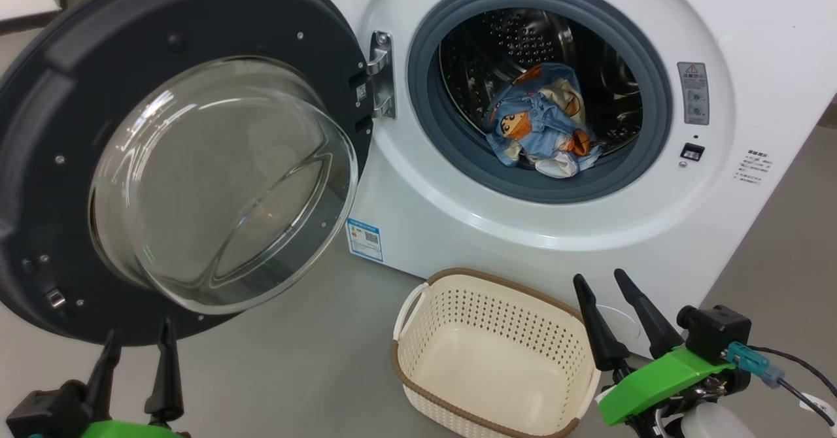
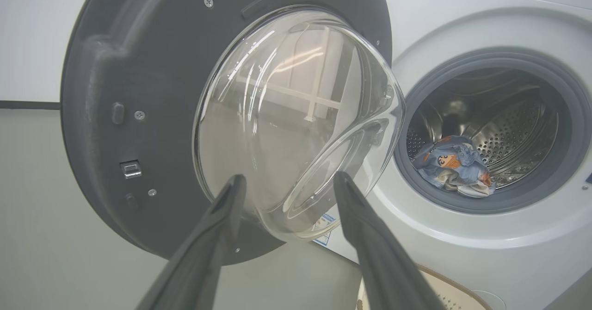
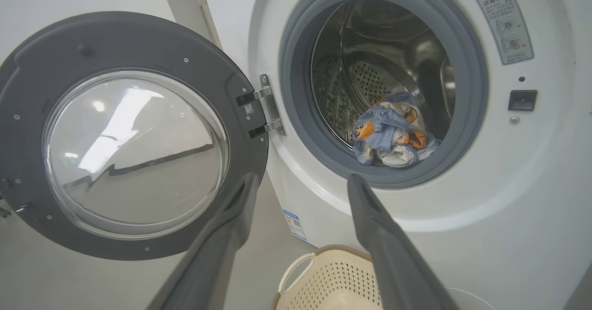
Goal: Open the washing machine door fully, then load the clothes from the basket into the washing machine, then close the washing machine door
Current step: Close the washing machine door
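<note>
Blue cartoon-print clothes [image 1: 539, 131] lie inside the white washing machine [image 1: 458, 216], the near cream perforated basket [image 1: 418, 353] empty, so the left end effector [image 1: 140, 330] and right end effector [image 1: 598, 280], both spread and empty, probably next push the round black door [image 1: 65, 163] at left shut.

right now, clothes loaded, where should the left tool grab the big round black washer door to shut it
Take the large round glossy black door by its dark rim at the latch edge, farthest from the metal hinge, the open left tool coming from below. The bulging clear glass bowl looks too wide and slick.
</note>
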